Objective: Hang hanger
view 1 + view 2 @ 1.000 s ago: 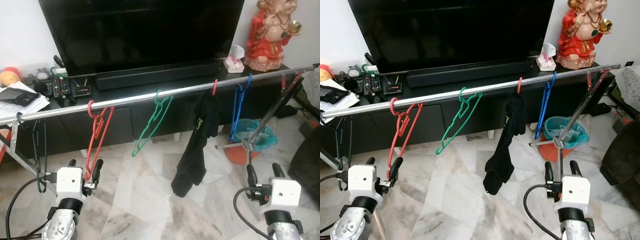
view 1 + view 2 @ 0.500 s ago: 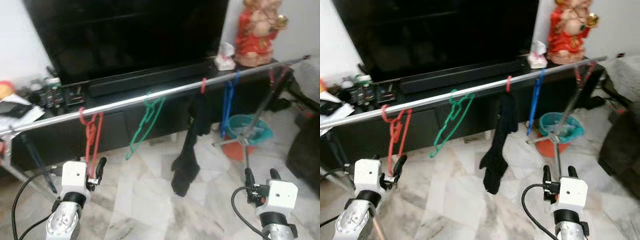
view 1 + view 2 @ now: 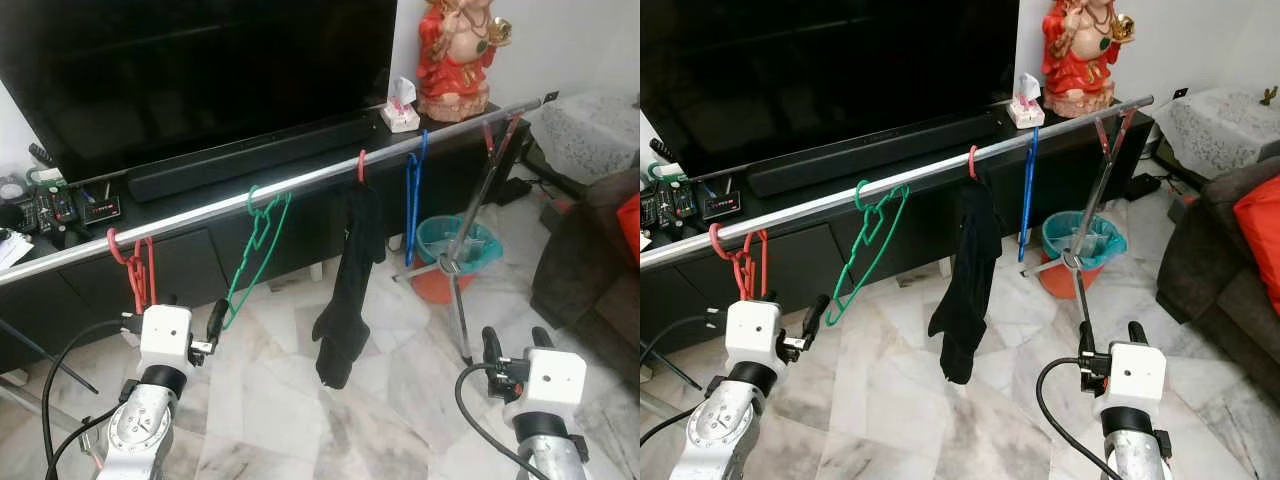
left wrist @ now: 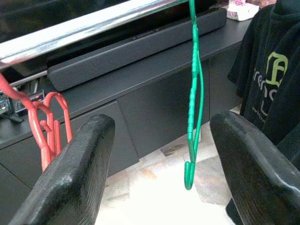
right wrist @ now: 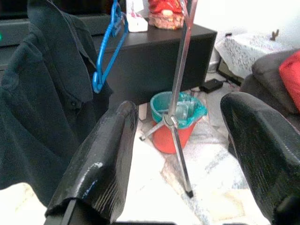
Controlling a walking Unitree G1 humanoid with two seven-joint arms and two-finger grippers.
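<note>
The left claw [image 3: 192, 320], which a second ago had its fingers at the red hanger [image 3: 137, 272], is now spread and clear of it, the hanger left hooked on the rail [image 3: 300, 181], so hanging looks done; the right claw [image 3: 512, 345] hovers spread and empty.

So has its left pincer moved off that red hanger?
Yes. The left pincer, open, has shifted toward the robot's right: the red hanger on the rail was at its right finger and now hangs by its left finger, the green hanger nearer.
</note>
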